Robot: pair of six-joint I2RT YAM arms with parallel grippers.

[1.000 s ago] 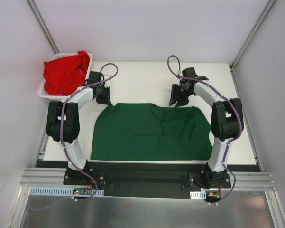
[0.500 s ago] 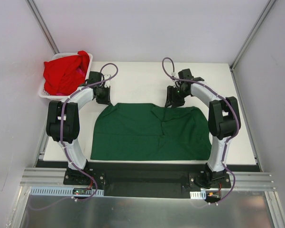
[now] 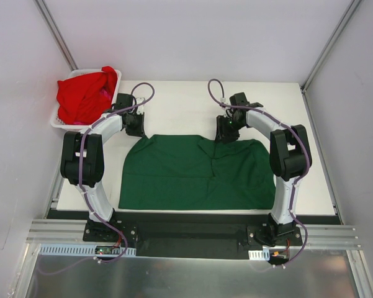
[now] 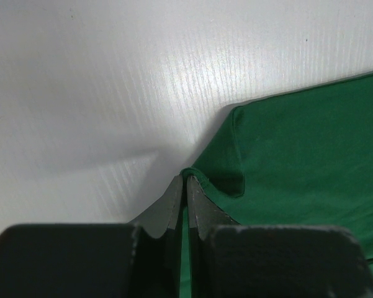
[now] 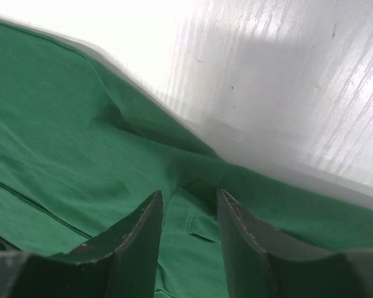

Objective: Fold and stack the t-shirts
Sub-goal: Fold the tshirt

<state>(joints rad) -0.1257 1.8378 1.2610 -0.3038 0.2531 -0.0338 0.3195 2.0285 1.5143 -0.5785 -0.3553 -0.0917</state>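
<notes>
1. White table (image 3: 186, 99) fills the floor of a pale-walled booth, and both arms are bolted at its near edge.
2. On the near half of the table, between the two arms, the green t-shirt (image 3: 198, 174) lies spread out flat. Its near edge runs along the table's front edge, and a few creases cross its middle.
3. At the shirt's far left corner sits the left gripper (image 4: 185, 182). Its jaws are pressed together on a small fold of the green cloth, which peeks out at the fingertips.
4. Low over the shirt's far edge, a little right of the middle, is the right gripper (image 5: 187, 197). Its jaws stand apart with green cloth showing in the gap between them. Whether the fingertips touch the cloth cannot be told.
5. The red t-shirt (image 3: 84, 96) is bunched up in a white basket (image 3: 57, 121) at the table's far left corner. It is apart from the green t-shirt, just beyond the left gripper.
</notes>
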